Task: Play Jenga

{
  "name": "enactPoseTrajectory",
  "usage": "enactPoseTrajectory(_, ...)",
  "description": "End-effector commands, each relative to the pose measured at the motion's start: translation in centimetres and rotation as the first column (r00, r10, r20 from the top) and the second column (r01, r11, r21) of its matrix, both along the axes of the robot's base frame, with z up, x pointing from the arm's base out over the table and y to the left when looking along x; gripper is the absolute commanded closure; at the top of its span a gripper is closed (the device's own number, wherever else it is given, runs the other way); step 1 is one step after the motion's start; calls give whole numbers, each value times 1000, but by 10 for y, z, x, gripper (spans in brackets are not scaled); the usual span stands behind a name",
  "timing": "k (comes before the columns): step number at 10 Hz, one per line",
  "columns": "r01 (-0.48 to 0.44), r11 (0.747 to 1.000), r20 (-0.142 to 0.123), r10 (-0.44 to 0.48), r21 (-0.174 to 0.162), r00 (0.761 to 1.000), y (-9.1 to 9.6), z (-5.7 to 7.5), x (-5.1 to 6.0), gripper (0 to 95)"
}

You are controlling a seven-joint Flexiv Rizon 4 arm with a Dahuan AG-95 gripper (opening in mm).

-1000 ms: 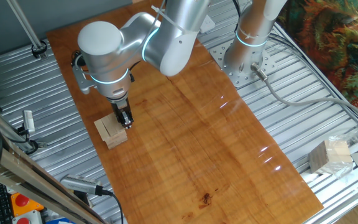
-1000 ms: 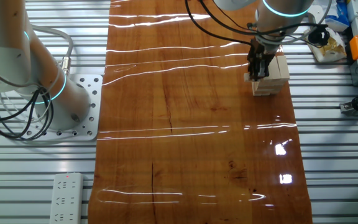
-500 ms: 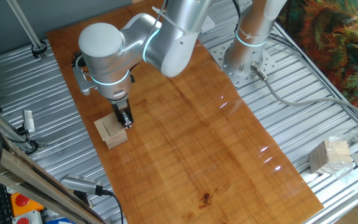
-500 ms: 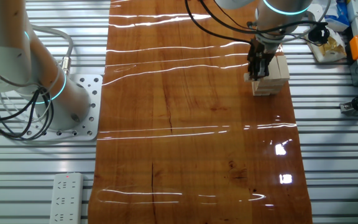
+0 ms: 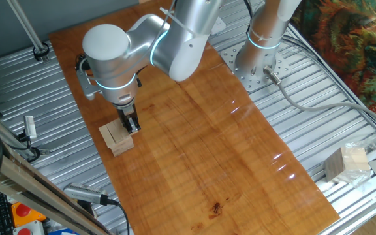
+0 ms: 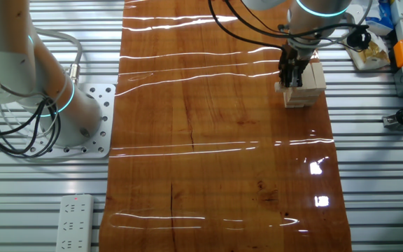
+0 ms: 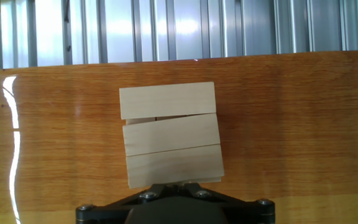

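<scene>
The Jenga stack [image 5: 116,138] is a small low pile of pale wood blocks near the left edge of the wooden board [image 5: 194,137]. It also shows in the other fixed view [image 6: 308,87] and from above in the hand view [image 7: 169,134], with three blocks side by side on top. My gripper [image 5: 130,125] points down at the stack's inner side [image 6: 291,77], fingers close together. A pale block end [image 6: 280,87] sticks out of the stack at the fingers. In the hand view the fingers [image 7: 173,185] meet at the stack's near edge, with a pale sliver between them.
A larger pale cube-shaped bundle [image 5: 346,163] lies off the board on the metal rails at the right. A second arm's base [image 5: 258,62] stands beside the board's far edge. A power strip [image 6: 74,222] and cables lie on the rails.
</scene>
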State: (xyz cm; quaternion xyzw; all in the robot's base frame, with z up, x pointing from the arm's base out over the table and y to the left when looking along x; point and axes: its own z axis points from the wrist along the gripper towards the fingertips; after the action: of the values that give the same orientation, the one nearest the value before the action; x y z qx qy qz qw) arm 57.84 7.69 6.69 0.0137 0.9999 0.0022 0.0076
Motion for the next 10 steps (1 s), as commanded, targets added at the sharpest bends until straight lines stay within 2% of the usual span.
enactPoseTrajectory(1, -2, 1000, 0, 2, 1, 1000, 0, 0, 0, 950)
enactPoseTrajectory(2, -2, 1000, 1, 2, 1, 1000, 0, 0, 0, 950)
enactPoseTrajectory(3, -2, 1000, 1, 2, 2, 1000, 0, 0, 0, 760)
enactPoseTrajectory(4, -2, 1000, 1, 2, 3, 1000, 0, 0, 0, 760)
enactPoseTrajectory(5, -1, 1000, 1, 1, 2, 1000, 0, 0, 0, 570)
enactPoseTrajectory(7, 0, 1000, 1, 0, 3, 1000, 0, 0, 0, 570)
enactPoseTrajectory(8, 0, 1000, 2, 0, 4, 1000, 0, 0, 0, 380)
enactPoseTrajectory(10, -1, 1000, 2, 1, 5, 1000, 0, 0, 0, 380)
